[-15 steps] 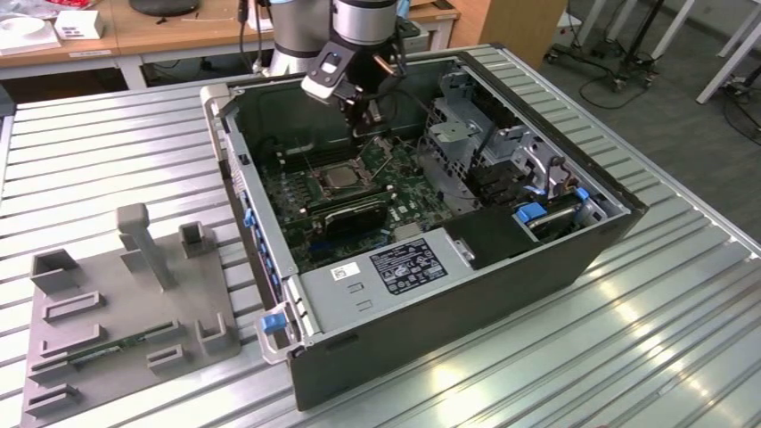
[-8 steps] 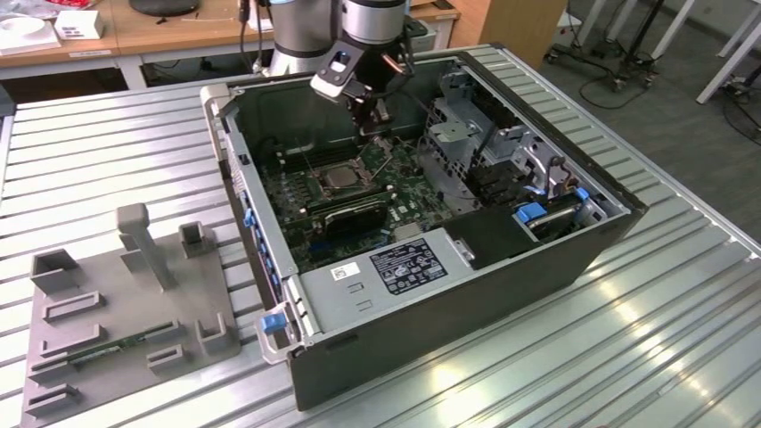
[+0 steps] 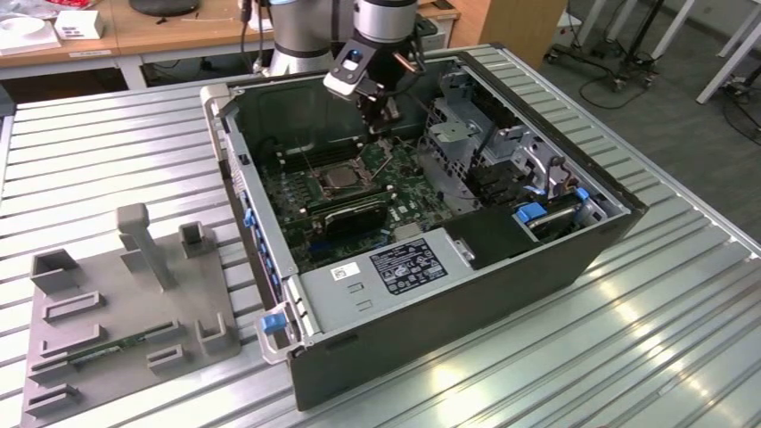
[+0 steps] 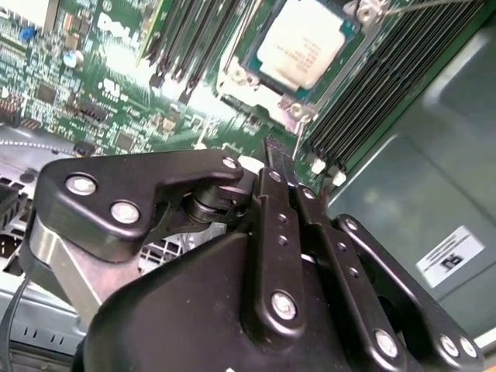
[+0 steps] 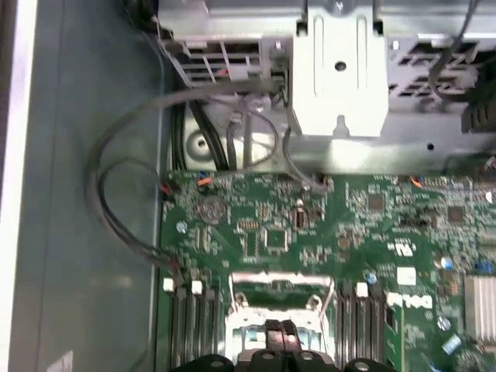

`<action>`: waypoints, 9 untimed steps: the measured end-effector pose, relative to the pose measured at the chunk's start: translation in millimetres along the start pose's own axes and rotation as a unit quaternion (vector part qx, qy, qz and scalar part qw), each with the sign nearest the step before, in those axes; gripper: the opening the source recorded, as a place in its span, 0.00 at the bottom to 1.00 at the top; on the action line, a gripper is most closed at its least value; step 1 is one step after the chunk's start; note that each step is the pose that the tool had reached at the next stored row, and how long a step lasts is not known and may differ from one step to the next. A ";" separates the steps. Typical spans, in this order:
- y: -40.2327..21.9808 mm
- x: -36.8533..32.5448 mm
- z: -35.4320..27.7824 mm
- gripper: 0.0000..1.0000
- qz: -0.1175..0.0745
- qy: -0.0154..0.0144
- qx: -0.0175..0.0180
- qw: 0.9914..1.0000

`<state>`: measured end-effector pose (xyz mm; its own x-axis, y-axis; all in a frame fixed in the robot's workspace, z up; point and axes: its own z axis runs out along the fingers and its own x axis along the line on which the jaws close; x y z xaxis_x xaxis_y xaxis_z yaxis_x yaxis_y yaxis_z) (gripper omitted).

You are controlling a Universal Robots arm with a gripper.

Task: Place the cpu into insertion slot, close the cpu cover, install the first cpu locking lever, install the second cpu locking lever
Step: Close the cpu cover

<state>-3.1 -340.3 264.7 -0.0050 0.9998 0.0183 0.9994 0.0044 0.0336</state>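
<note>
Counter [image 3: 107, 152]: ribbed silver metal slats.
Room: wooden desk [image 3: 167, 34] beyond far edge.
Jaws: black, pressed together, empty, near cpu [image 4: 306, 43].

Bright light glares off the ribbed metal table [image 3: 535, 357] — the cpu [image 4: 306, 43] top washes out pale.

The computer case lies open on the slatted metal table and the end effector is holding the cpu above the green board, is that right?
Not quite: the end effector holds nothing, its fingers shut together. The second wrist view shows the cpu seated in the insertion slot on the green board. The computer case does lie open on the slatted metal table.
</note>
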 end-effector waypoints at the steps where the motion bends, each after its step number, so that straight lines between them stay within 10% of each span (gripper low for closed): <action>1: 2.1 0.0 0.1 0.11 0.000 0.000 0.000 1.000; 9: 19.3 0.0 0.8 0.11 0.000 0.000 0.000 1.000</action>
<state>16.2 -340.2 264.5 -0.0050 0.9998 0.0184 0.9994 0.0044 0.0336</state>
